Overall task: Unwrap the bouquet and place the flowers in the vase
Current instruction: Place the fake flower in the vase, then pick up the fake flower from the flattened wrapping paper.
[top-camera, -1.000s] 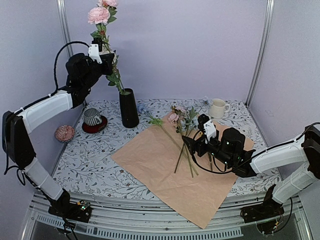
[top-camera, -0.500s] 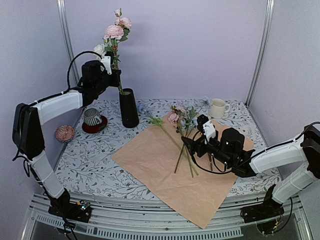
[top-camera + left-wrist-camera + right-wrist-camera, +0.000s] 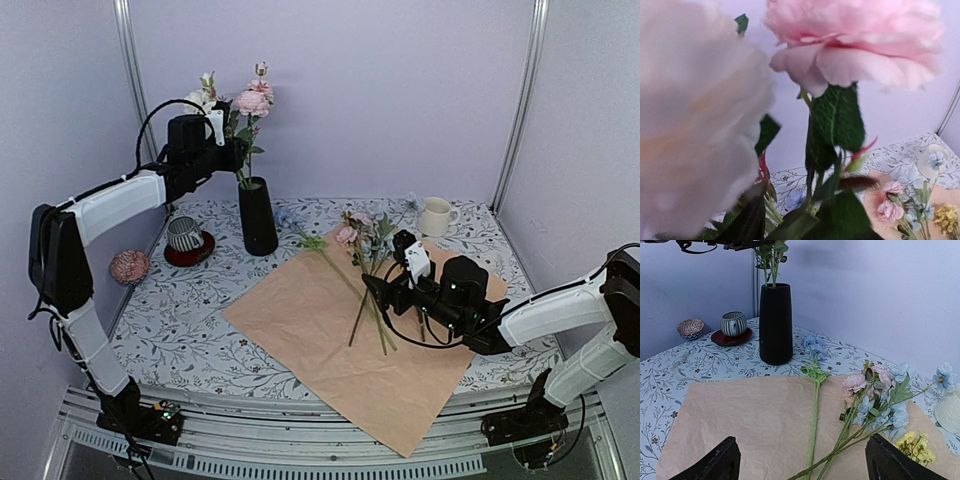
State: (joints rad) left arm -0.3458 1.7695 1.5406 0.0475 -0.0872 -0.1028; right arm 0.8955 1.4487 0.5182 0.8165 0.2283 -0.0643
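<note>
Seen from above, the left tool [image 3: 222, 140] has come down over the last second. The pink and white stems it carried high above the vase [image 3: 257, 215] now stand lower, with their feet inside the mouth and the pink bloom [image 3: 252, 102] just above the tool. The tool sits right at the stems, but I cannot tell from here whether it has let go. The right tool [image 3: 383, 290] has not moved. It hovers low over the remaining flowers [image 3: 365, 265], which lie across the opened paper [image 3: 320, 340] on the tabletop [image 3: 180, 310]. In the left wrist view the pink bloom and a blurred white bloom [image 3: 695, 120] fill the frame above dark leaves. The fingers are hidden, so the grip cannot be read there either. In the right wrist view that tool's fingers [image 3: 715, 462] stand wide apart and empty. The blue, pink and yellow flowers lie on the paper just ahead, and beyond them the vase already has stems in it. This batch looks as good as delivered, with a release due or under way, and the stems on the paper are still left to move.
</note>
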